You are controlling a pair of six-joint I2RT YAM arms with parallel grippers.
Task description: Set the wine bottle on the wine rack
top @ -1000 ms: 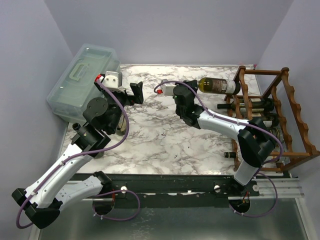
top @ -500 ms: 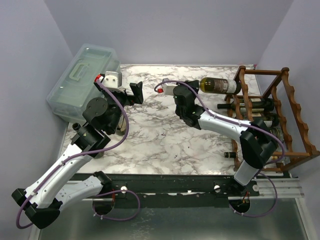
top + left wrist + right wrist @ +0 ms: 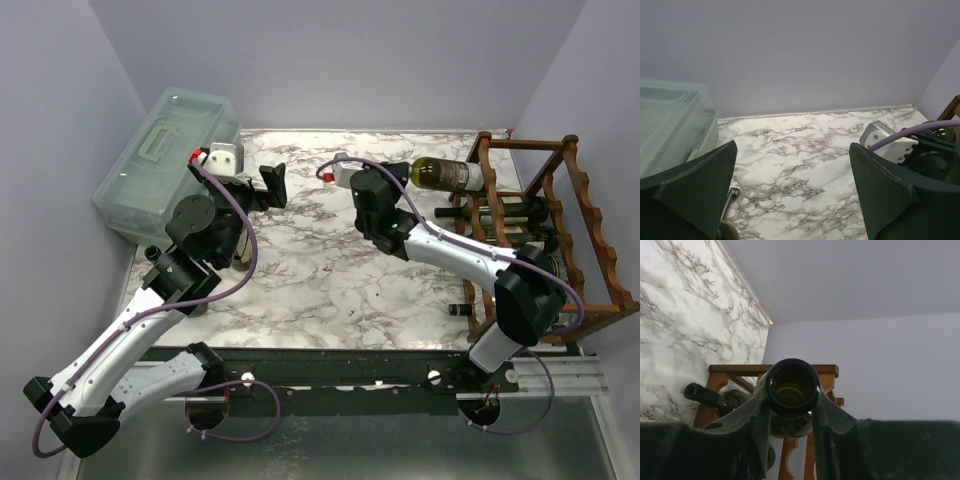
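My right gripper [image 3: 398, 176] is shut on the neck of a dark green wine bottle [image 3: 445, 175], held level with its base at the near end of the top tier of the reddish-brown wine rack [image 3: 585, 205]. In the right wrist view the bottle's open mouth [image 3: 792, 386] sits clamped between my two fingers, with the rack's top rail [image 3: 735, 369] behind it. My left gripper [image 3: 255, 186] is open and empty above the table's left side, far from the bottle. In the left wrist view its fingers [image 3: 690, 185] frame bare marble.
Other bottles [image 3: 500, 212] lie in the rack's lower tiers, one visible in the right wrist view [image 3: 715, 397]. A translucent lidded plastic box [image 3: 165, 160] stands at the back left. Grey walls close in on three sides of the marble table [image 3: 320, 280].
My right gripper has carried the bottle to the right, so its base now reaches the rack's top tier. The left arm has not moved.
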